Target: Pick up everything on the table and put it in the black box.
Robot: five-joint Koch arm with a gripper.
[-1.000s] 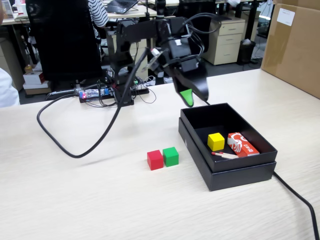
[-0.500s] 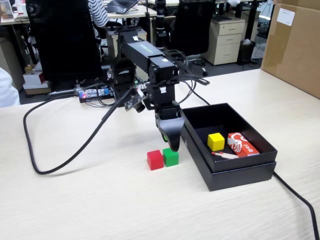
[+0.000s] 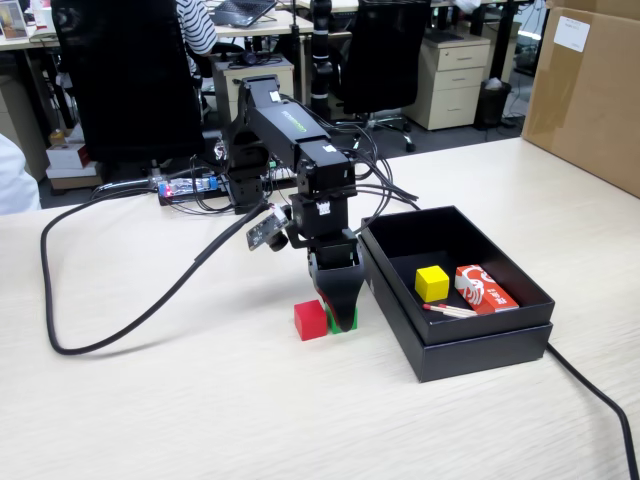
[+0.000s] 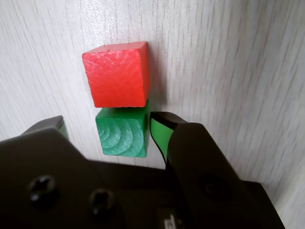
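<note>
Gripper spread wide, jaws straddling green cube; red cube touching it.

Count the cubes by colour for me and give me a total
Red cube: 1, on the table beside the green one
Green cube: 1, on the table between the fingers
Yellow cube: 1, in the black box
Total: 3 cubes

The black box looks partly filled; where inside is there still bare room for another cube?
The black box has bare floor along its far-left part, behind the yellow cube. The near-right end is crowded: packet and sticks beside that cube.
</note>
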